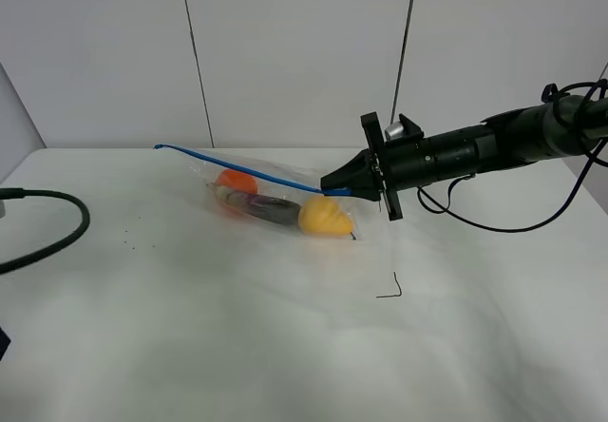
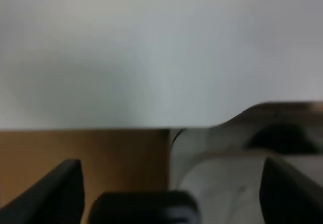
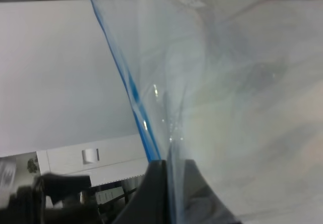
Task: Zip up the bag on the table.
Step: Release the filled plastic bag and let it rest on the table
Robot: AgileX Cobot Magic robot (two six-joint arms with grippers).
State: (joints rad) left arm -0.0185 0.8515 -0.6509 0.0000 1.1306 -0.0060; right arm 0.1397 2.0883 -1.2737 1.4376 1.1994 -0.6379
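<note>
The clear bag lies on the white table at mid-back, with orange, purple and yellow produce inside. Its blue zipper strip runs along the upper edge and is held up off the table. My right gripper is shut on the right end of that strip. The right wrist view shows its dark fingers pinched on the bag's edge where the blue strip ends. My left gripper is out of the exterior view. In its wrist view its fingers stand wide apart and empty.
A black cable curves in at the table's left edge. A thin black corner mark lies in front of the bag. The right arm reaches in from the right above the table. White wall panels stand behind.
</note>
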